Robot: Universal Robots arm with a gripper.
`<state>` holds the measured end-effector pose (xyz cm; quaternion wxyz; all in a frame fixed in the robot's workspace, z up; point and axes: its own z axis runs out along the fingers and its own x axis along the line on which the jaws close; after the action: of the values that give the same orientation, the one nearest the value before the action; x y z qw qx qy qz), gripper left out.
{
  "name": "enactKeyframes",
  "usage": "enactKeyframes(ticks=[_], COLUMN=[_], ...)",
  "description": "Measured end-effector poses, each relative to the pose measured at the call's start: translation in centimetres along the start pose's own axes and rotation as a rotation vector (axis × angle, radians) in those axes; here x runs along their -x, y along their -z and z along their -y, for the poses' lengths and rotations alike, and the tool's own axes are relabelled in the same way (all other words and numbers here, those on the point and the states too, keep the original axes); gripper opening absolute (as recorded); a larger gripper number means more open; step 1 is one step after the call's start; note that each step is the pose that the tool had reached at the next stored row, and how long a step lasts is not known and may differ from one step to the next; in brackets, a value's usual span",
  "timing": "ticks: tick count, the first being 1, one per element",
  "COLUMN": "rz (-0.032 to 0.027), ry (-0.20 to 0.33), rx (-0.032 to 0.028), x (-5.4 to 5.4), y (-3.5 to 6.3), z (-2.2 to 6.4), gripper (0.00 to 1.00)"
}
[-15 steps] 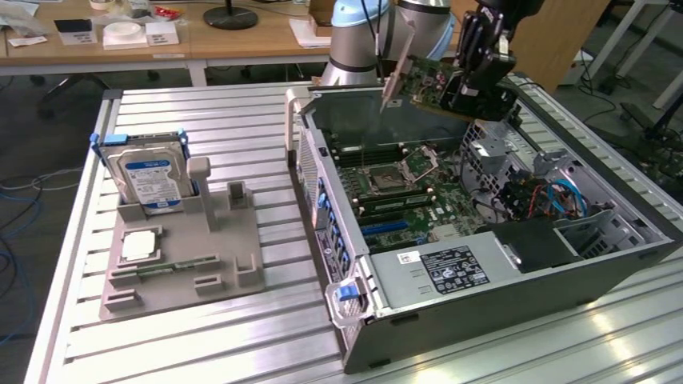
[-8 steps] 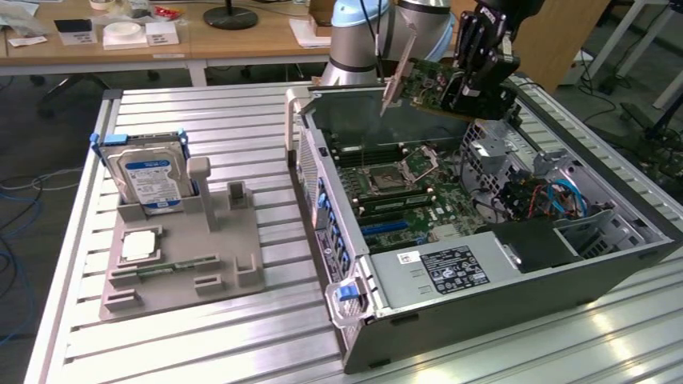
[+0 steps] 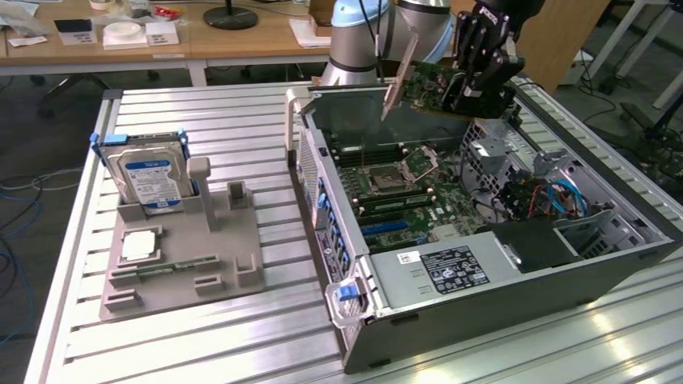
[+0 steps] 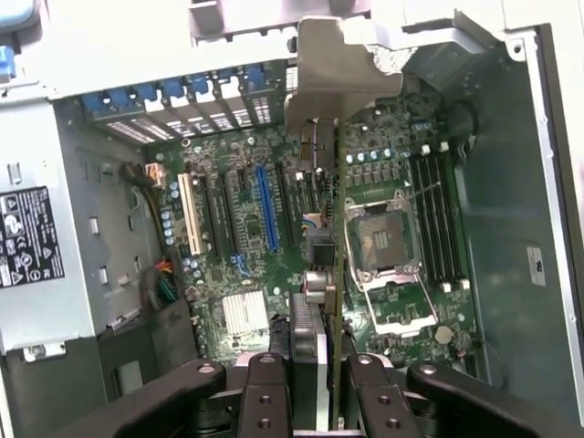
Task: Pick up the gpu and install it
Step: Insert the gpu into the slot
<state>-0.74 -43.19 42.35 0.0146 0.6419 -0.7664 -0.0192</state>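
A big metal table (image 3: pixel 192 344) is seen, and an open computer case (image 3: pixel 597 272) is laid on it. Inside the case a green main board (image 4: pixel 246 228) is laid flat, and a long blue slot (image 4: pixel 267 205) is seen on it. On the exterior view's left a grey holder (image 3: pixel 181 272) is set on the table, and a hard drive (image 3: pixel 149 180) is stood up in it. The gpu (image 3: pixel 427 80) is held up in the air above the open case, with its grey metal end (image 4: pixel 333 82) on the side far from the pincer (image 3: pixel 475 90). The pincer is closed partway, and the gpu is gripped between its black fingers (image 4: pixel 265 397).
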Motion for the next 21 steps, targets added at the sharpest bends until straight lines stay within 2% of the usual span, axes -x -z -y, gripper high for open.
enactKeyframes(ticks=[19,21], rz=[-0.0092,-0.0096], ry=[0.192,0.205], rx=[0.0004,-0.0021], x=[-0.16,-0.16], y=[-0.05,-0.07], z=[0.03,0.04], gripper=[0.28,0.28])
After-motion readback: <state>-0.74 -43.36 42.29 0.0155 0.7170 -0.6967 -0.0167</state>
